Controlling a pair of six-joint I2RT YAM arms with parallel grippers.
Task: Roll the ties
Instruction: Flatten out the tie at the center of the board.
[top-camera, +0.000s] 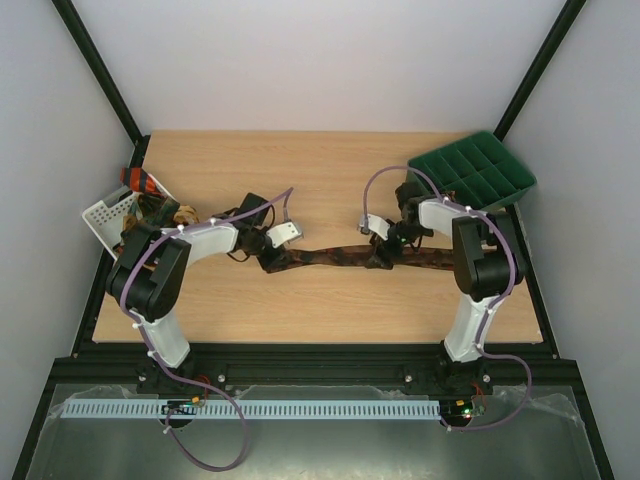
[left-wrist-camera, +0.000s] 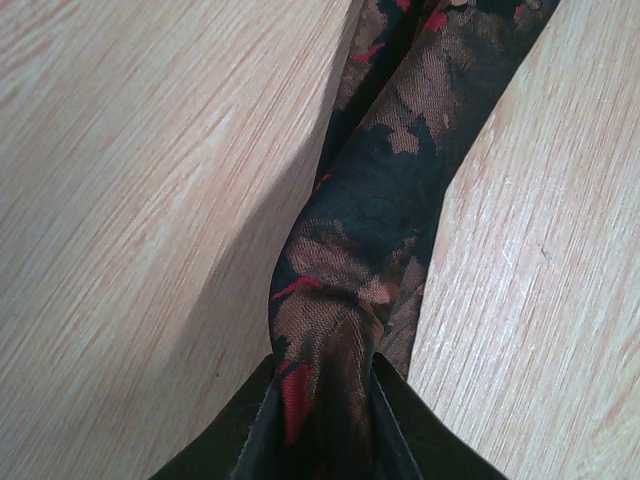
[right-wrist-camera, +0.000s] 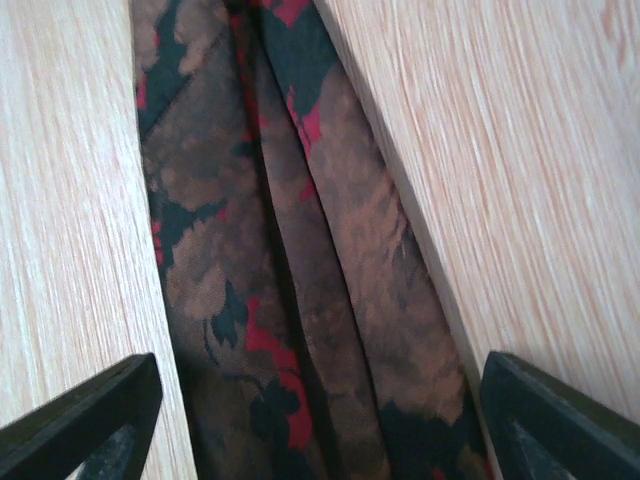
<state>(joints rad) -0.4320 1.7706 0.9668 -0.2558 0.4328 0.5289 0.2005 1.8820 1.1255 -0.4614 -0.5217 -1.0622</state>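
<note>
1. Left edge: the white basket (top-camera: 100, 215) sits on the left edge of the table (top-camera: 320, 160), toward the far corner. The left arm (top-camera: 150, 275) stands just beside it on the near side.
2. Basket contents: an orange-and-black striped tie (top-camera: 141, 181) pokes out over the far rim, and a tan-gold tie (top-camera: 165, 212) lies bundled inside. The tangle is too small to tell whether more lie there.
3. The left gripper (left-wrist-camera: 325, 440) is clamped on the left end of the dark brown tie (top-camera: 330, 257). The fabric is bunched between its fingers (left-wrist-camera: 258, 435).
4. Tie position: it is stretched left to right across the middle of the table, roughly parallel to the near edge. Its right end runs under the right arm (top-camera: 485, 260).
5. Tie appearance: black-brown ground, coppery leaf-like patches, red specks. It is twisted and narrowed near the left gripper. Further right it is wider, with lengthwise creases.
6. Open room: a broad band of bare wood lies between the tie and the far edge. A narrower bare band lies between the tie and the near edge.
7. The right gripper (right-wrist-camera: 320, 440) is spread wide over the tie, one finger on each side, with neither seen touching the fabric.
8. Right edge: the green tray (top-camera: 472, 172) sits tilted at the far right corner, partly past the table edge and near the right gripper.
9. Count: one tie on the table, at least two in the basket, one basket, one tray, two arms.
</note>
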